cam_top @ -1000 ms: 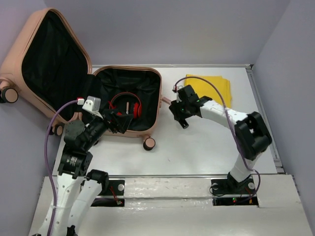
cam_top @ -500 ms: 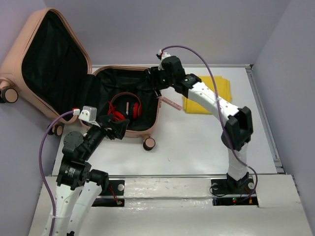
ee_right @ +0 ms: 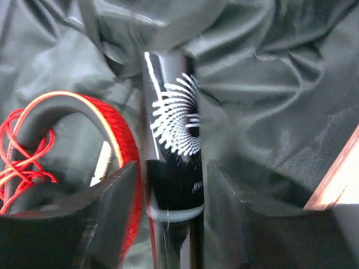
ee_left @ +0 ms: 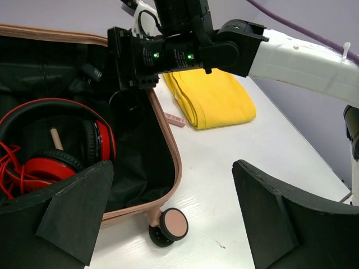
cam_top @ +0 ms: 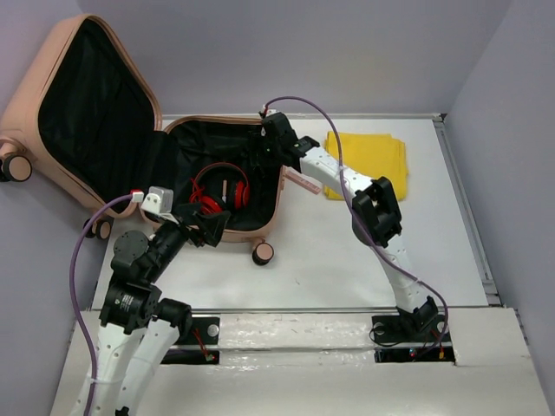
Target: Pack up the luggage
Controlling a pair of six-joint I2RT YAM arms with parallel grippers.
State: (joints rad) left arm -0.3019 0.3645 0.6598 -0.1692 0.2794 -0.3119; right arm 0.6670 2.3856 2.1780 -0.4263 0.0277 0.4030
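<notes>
The salmon-pink luggage lies open on the table's left, its lid propped up behind. Red-and-black headphones lie on its black lining. My right gripper hangs over the suitcase's far right corner. In the right wrist view it is shut on a black cylinder with a white printed pattern, held above the lining beside the headphones. My left gripper is open and empty over the suitcase's near rim. In the left wrist view its fingers straddle the rim and a caster wheel.
A folded yellow cloth lies on the table right of the suitcase, also in the left wrist view. A small pink tag lies beside the suitcase wall. Grey walls close the table at the back and right.
My right arm swung from the table right of the suitcase up and left, to over the suitcase's far right corner. My left gripper drew back slightly toward the near rim.
</notes>
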